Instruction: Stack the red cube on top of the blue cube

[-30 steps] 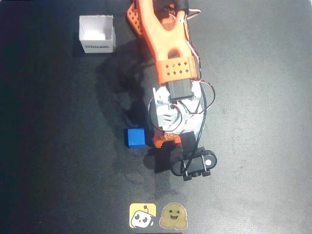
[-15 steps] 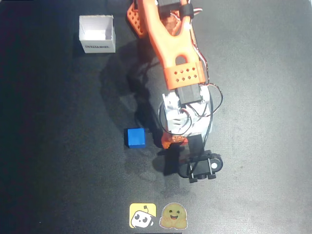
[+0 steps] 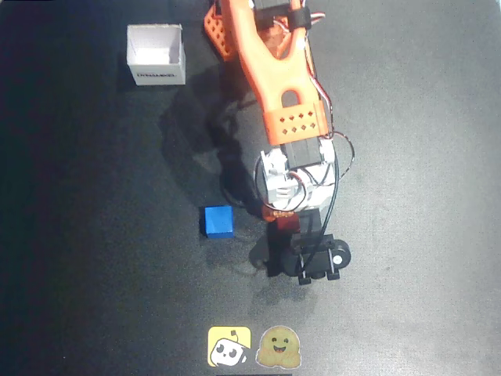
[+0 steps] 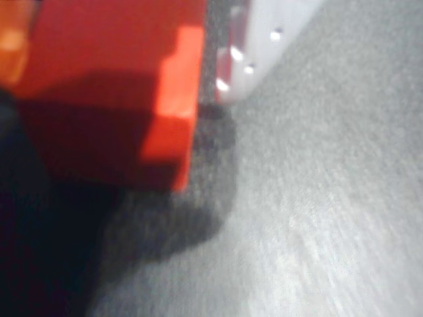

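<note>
The blue cube (image 3: 218, 221) sits on the dark table (image 3: 94, 235), left of the orange arm. In the overhead view my gripper (image 3: 279, 217) is mostly hidden under the white wrist, about a cube's width right of the blue cube. In the wrist view the red cube (image 4: 99, 92) is very close and blurred. It lies between an orange finger (image 4: 12, 39) at the left edge and a white finger (image 4: 264, 33), low over the table, casting a shadow. A thin dark strip separates it from the white finger. I cannot tell whether the fingers press on it.
A white open box (image 3: 156, 53) stands at the back left. Two stickers (image 3: 254, 346) lie at the front edge. The black wrist camera (image 3: 319, 258) sticks out in front of the gripper.
The arm swung right, away from the blue cube, then eased back a little to the left. The blue cube has not moved.
</note>
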You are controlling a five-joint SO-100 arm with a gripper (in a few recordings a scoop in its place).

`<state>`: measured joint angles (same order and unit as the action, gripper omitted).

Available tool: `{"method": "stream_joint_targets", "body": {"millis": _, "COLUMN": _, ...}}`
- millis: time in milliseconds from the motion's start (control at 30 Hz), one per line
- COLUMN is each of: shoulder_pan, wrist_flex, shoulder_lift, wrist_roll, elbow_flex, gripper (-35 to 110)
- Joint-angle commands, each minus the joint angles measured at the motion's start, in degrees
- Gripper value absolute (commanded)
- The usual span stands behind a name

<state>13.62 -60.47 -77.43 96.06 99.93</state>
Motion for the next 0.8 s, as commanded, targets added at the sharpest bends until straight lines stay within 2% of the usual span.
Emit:
{"method": "stream_joint_targets", "body": {"millis": 0, "shoulder_pan": 0.5, "wrist_flex": 0.8, "shoulder_lift": -3.1, "wrist_roll": 0.0, "elbow_flex": 0.3, "gripper": 4}}
{"method": "stream_joint_targets", "body": {"millis": 33, "shoulder_pan": 0.5, "wrist_flex": 0.8, "shoulder_lift": -3.3, "wrist_roll": -0.1, "elbow_flex": 0.4, "gripper": 0}}
{"method": "stream_joint_targets", "body": {"millis": 367, "shoulder_pan": -0.1, "wrist_flex": 0.1, "shoulder_lift": -7.7, "wrist_roll": 1.1, "elbow_flex": 2.2, "gripper": 0}}
{"method": "stream_joint_targets", "body": {"millis": 767, "shoulder_pan": -7.9, "wrist_flex": -13.4, "shoulder_lift": -19.2, "wrist_roll": -0.7, "elbow_flex": 0.6, "gripper": 0}}
